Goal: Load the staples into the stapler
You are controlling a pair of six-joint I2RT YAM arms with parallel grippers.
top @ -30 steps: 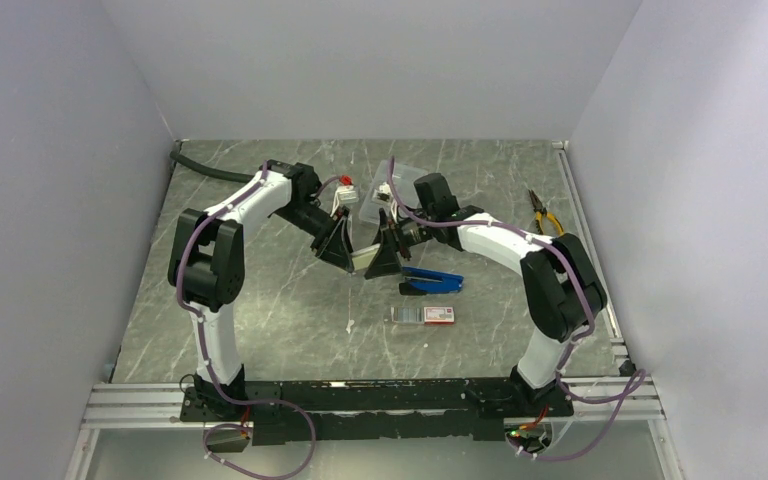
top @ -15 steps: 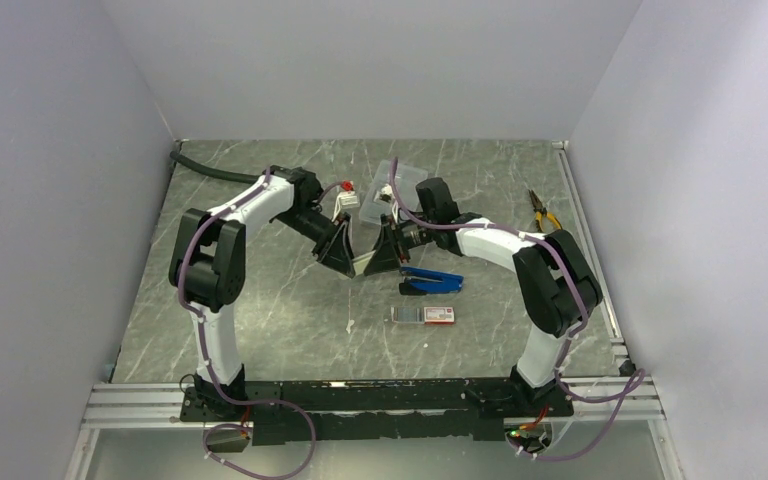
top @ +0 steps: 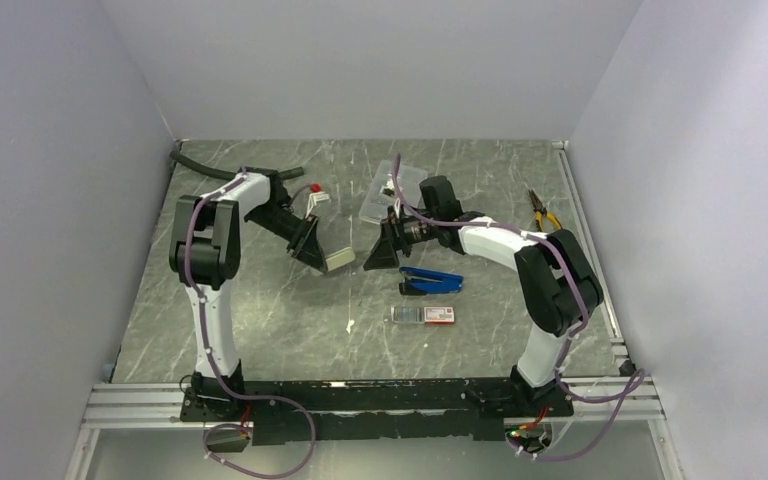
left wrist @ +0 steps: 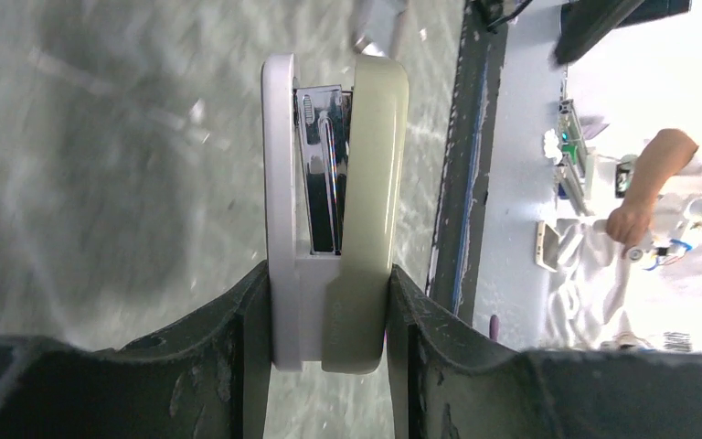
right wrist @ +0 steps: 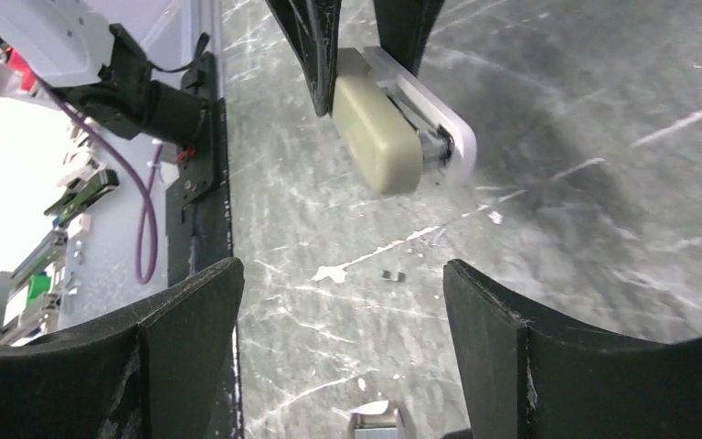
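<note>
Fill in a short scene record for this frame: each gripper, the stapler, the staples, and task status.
left gripper: shut on stapler
stapler: gripped at its rear end, metal magazine showing between its halves
right gripper: open, empty, pointed at the stapler
staples: lying on the table, not held
task status: staples not yet loaded

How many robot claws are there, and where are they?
2. The left gripper is over the table's middle left, clamped on the cream stapler. The right gripper hangs open just right of it, empty. None seem hidden.
</note>
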